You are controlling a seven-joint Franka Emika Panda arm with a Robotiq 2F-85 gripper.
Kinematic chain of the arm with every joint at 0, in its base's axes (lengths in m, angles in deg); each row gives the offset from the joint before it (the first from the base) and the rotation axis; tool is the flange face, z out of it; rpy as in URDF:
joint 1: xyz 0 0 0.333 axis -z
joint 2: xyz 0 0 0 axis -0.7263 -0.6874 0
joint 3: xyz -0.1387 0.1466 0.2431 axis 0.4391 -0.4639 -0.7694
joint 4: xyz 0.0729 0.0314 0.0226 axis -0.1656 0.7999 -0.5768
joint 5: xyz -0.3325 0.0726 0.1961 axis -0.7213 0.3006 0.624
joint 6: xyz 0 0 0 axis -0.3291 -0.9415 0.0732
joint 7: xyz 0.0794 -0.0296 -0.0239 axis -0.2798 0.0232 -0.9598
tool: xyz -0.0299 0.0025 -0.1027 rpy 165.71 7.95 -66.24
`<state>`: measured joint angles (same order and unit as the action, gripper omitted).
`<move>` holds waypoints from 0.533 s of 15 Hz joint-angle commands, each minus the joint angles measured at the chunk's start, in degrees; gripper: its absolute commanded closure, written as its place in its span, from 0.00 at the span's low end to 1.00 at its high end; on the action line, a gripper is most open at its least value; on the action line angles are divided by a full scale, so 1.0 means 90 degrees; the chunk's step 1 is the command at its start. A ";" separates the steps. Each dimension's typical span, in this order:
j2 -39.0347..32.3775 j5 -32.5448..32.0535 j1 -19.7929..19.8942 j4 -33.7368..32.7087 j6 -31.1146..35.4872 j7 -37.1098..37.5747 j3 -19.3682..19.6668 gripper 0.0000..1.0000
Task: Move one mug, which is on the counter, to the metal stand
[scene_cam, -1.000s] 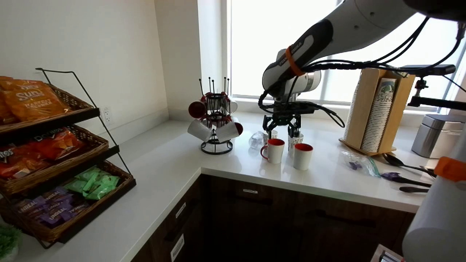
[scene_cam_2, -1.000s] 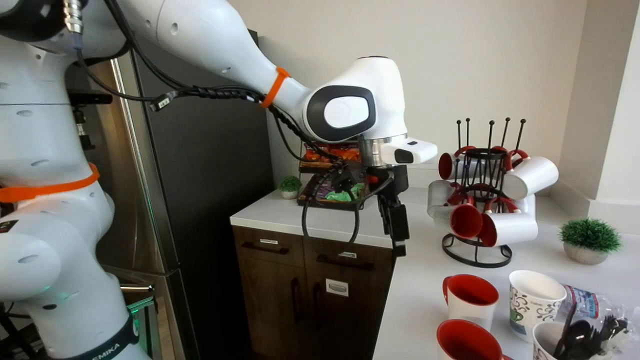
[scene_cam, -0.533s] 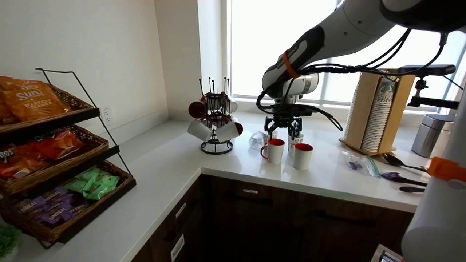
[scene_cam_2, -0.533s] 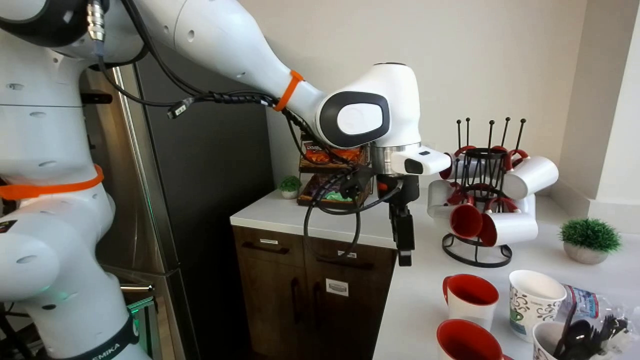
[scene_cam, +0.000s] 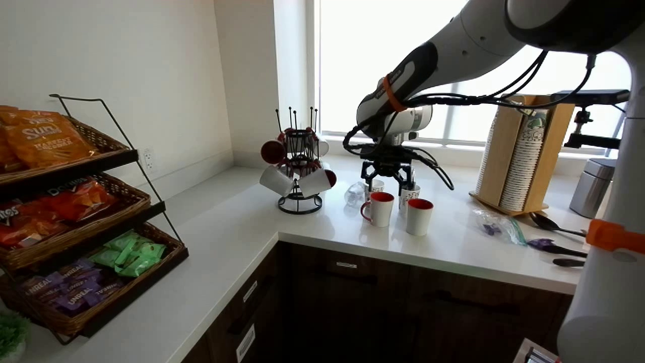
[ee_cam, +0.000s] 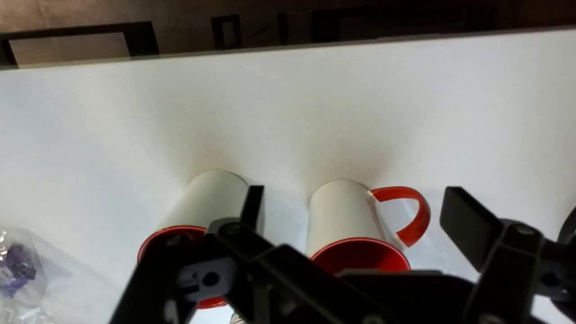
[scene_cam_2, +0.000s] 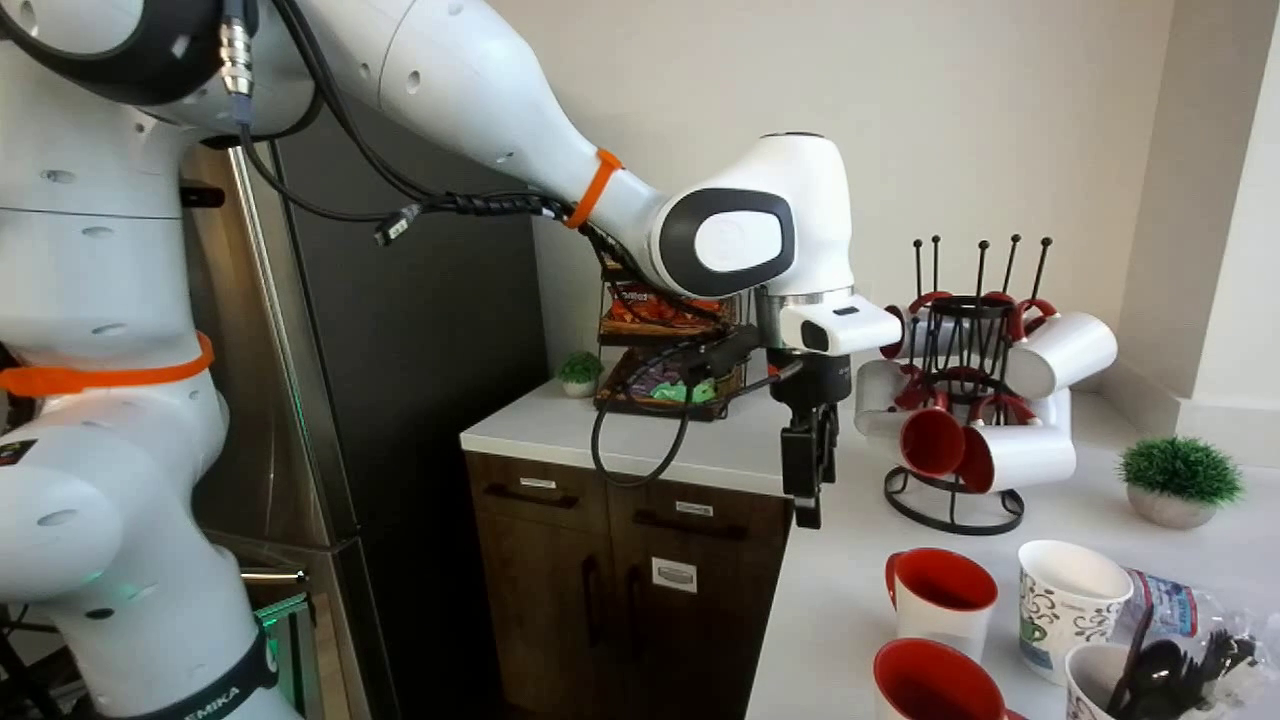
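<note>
Above the front of the counter (ee_cam: 288, 112), shift the jaws, wide apart and holding nothing, inward before descending; pass one jaw between the centre mug (ee_cam: 346, 220) and the neighbouring mug (ee_cam: 207, 202). The centre mug, likely the target, stands upright, lower than the jaws and between them in the wrist view; the metal stand (scene_cam: 300, 160) is farther along

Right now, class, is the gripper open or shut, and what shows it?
The gripper is open: in the wrist view its fingers stand wide apart, with a mug showing between them.
</note>
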<state>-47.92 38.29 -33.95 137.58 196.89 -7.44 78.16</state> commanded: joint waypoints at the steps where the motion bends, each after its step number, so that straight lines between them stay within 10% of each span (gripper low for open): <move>1: -0.0539 0.0218 -0.0087 -0.0500 -0.0113 0.1117 0.0110 0.00; 8: -0.1470 0.0677 0.0017 -0.1393 -0.0233 0.2776 0.0356 0.00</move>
<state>-56.70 41.39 -33.86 129.90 196.87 11.92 80.29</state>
